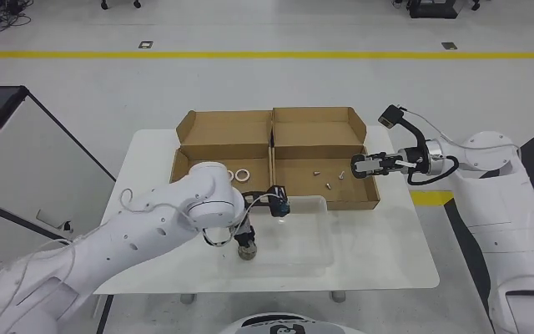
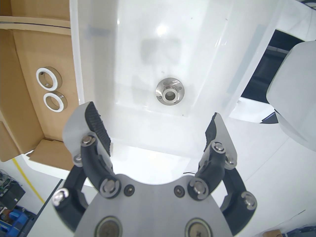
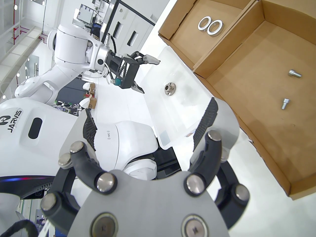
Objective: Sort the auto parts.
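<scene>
Left wrist view, round silver flange (image 2: 169,94), central bore

A white worktop (image 1: 380,250) carries two open cardboard boxes side by side at its far edge. The left box (image 1: 221,134) holds two rings (image 1: 236,174); the right box (image 1: 321,134) holds three small bolts (image 1: 329,178). Just in front lies a clear tray (image 1: 321,242) with a small round metal piece (image 1: 248,252) in its left part. The left tool (image 1: 247,226) hangs over the tray, and the right tool (image 1: 360,165) hangs over the right box.
</scene>
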### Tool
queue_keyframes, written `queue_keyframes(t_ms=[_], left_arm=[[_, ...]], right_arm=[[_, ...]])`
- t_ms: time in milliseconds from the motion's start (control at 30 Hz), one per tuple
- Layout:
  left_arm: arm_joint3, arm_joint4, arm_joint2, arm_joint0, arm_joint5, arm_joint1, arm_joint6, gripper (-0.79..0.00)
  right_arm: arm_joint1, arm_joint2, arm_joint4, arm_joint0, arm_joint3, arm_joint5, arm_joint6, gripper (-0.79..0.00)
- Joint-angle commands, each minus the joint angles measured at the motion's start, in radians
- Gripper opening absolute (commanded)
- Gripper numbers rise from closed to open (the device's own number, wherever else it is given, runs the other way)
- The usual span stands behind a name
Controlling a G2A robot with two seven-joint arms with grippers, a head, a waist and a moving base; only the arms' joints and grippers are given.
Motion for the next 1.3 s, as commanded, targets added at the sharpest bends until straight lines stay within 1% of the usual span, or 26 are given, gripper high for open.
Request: queue_keyframes(t_ms=[0,133,433,500,700,767,800,833,867,900,933,1033,1100,1200,1267], left_arm=[[0.007,-0.013,0.048,-0.033,-0.006,0.0,0.006,0.0],[0.024,-0.029,0.127,-0.096,-0.022,0.001,0.022,0.0],[0.079,-0.074,0.27,-0.203,-0.077,-0.003,0.077,0.0],[0.095,-0.085,0.279,-0.213,-0.088,-0.006,0.088,0.0],[0.122,-0.086,0.279,-0.194,-0.096,-0.016,0.096,0.0],[0.125,-0.075,0.279,-0.182,-0.095,-0.019,0.095,-0.031],[0.125,-0.069,0.279,-0.176,-0.096,-0.022,0.096,-0.058],[0.126,-0.065,0.279,-0.17,-0.097,-0.024,0.097,-0.105],[0.129,-0.06,0.279,-0.165,-0.098,-0.026,0.098,-0.126],[0.133,-0.056,0.279,-0.159,-0.1,-0.028,0.1,-0.132],[0.136,-0.052,0.279,-0.154,-0.101,-0.03,0.101,-0.16],[0.143,-0.035,0.279,-0.138,-0.102,-0.038,0.102,-0.197],[0.148,-0.028,0.279,-0.13,-0.106,-0.043,0.106,-0.237],[0.155,-0.015,0.279,-0.119,-0.107,-0.048,0.107,-0.259],[0.158,-0.008,0.279,-0.112,-0.106,-0.051,0.106,-0.305]], right_arm=[[0.0,0.0,0.0,0.0,0.0,0.0,0.0,0.0],[0.0,0.0,0.0,0.0,0.0,0.0,0.0,0.0],[0.0,0.0,0.0,0.0,0.0,0.0,0.0,0.0],[0.0,0.0,0.0,0.0,0.0,0.0,0.0,0.0],[0.0,0.0,0.0,0.0,0.0,0.0,0.0,0.0],[0.0,0.0,0.0,0.0,0.0,0.0,0.0,0.0],[0.0,0.0,0.0,0.0,0.0,0.0,0.0,0.0],[0.0,0.0,0.0,0.0,0.0,0.0,0.0,0.0],[0.0,0.0,0.0,0.0,0.0,0.0,0.0,0.0],[0.0,0.0,0.0,0.0,0.0,0.0,0.0,0.0],[0.0,0.0,0.0,0.0,0.0,0.0,0.0,0.0],[0.0,0.0,0.0,0.0,0.0,0.0,0.0,0.0],[0.0,0.0,0.0,0.0,0.0,0.0,0.0,0.0],[0.0,0.0,0.0,0.0,0.0,0.0,0.0,0.0],[0.0,0.0,0.0,0.0,0.0,0.0,0.0,0.0]])
